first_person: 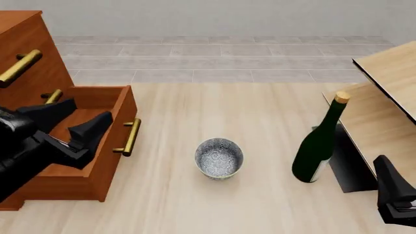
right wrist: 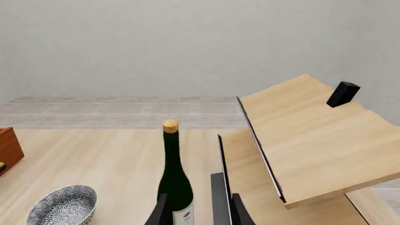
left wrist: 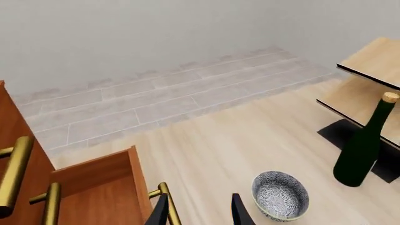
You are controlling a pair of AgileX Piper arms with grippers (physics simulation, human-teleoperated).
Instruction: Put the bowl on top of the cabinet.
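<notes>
Black left gripper (first_person: 81, 122) spread open, holding nothing, hanging at centre left of the front frame over the pulled-out drawer (first_person: 97, 97) of the reddish-brown cabinet (first_person: 26, 44). Black right gripper (first_person: 390, 187) at lower right, fingertips apart in front of the green bottle in its wrist view, nothing between them. Speckled bowl (first_person: 219, 158) upright at centre of the front frame on the light wood table (first_person: 195, 112), apart from both grippers; cabinet top at far upper left.

Likely trouble: brass bar handle (first_person: 130, 137) and drawer front lying between left gripper and bowl, so a low sweep could knock them. Thin curved rim may slip or tip under a shallow pinch. Dark green wine bottle (first_person: 318, 146), tall and narrow, near the bowl's right, toppled by a careless right-arm reach.
</notes>
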